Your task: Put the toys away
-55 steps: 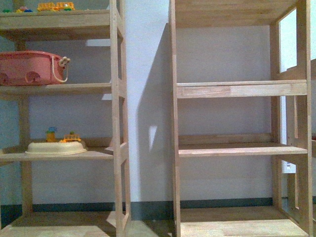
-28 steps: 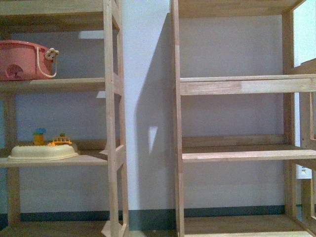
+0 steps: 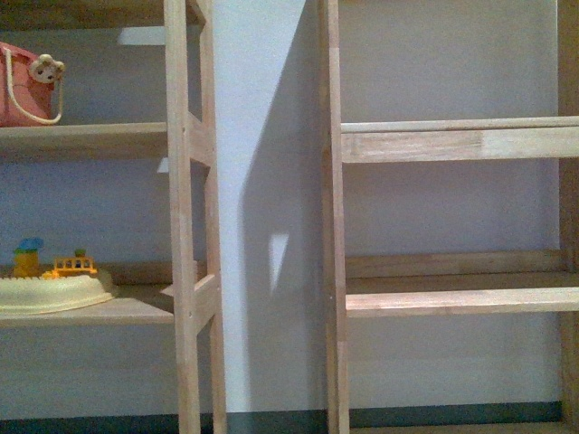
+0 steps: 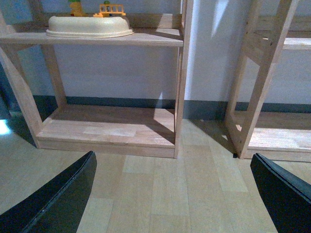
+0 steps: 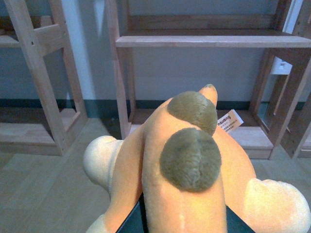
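Honestly, with our right gripper [image 5: 184, 216] clenched on the plush animal [image 5: 187, 160] before the wooden shelf [image 5: 209, 41] and our left gripper [image 4: 172, 165] splayed empty, we fear its bulk snagging the shelf's edge.

Left tool [image 4: 172, 156] spread wide over floor [image 4: 160, 204]; pale yellow toy [image 4: 90, 26] on shelf [image 4: 146, 38].

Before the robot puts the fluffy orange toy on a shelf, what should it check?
1. Soft orange-yellow plush animal with brown ears gripped in the right gripper: ok.
2. Left gripper open, holding nothing: ok.
3. Middle board of the right wooden rack bare where visible: ok.
4. Left wooden rack's board free: not ok, pale yellow plastic toy with orange railing sits there.
5. Plush fits under the board above: cannot tell.
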